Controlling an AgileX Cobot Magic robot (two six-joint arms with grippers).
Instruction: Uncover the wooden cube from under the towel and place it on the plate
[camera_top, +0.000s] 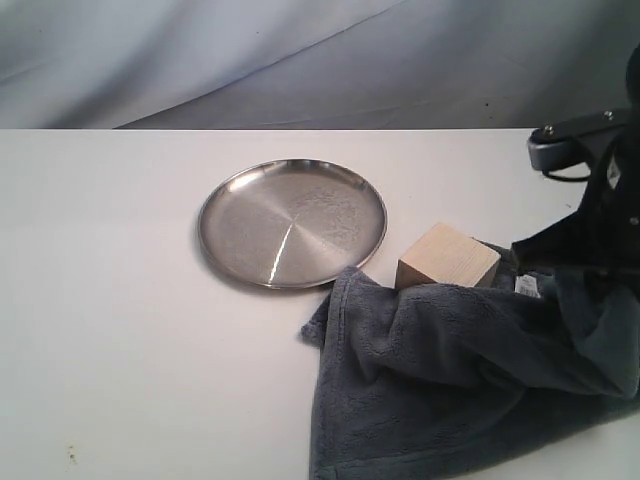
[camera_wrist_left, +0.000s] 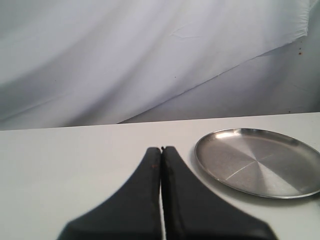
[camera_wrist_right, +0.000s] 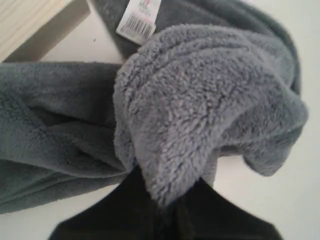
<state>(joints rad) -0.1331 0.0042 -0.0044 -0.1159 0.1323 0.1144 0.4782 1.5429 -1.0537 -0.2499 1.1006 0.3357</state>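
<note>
The pale wooden cube (camera_top: 447, 257) stands bare on the white table, just right of the steel plate (camera_top: 291, 222). The blue-grey towel (camera_top: 450, 370) lies bunched in front of the cube and to its right, one fold leaning on the cube's front. My right gripper (camera_top: 585, 290) at the right edge is shut on a fold of the towel (camera_wrist_right: 200, 105), held above the table; the cube's corner (camera_wrist_right: 30, 22) and the towel's white tag (camera_wrist_right: 138, 20) show beyond it. My left gripper (camera_wrist_left: 161, 150) is shut with nothing in it, left of the plate (camera_wrist_left: 260, 161).
A grey cloth backdrop (camera_top: 300, 60) hangs behind the table's far edge. Bare white tabletop (camera_top: 110, 320) stretches left of the plate and the towel.
</note>
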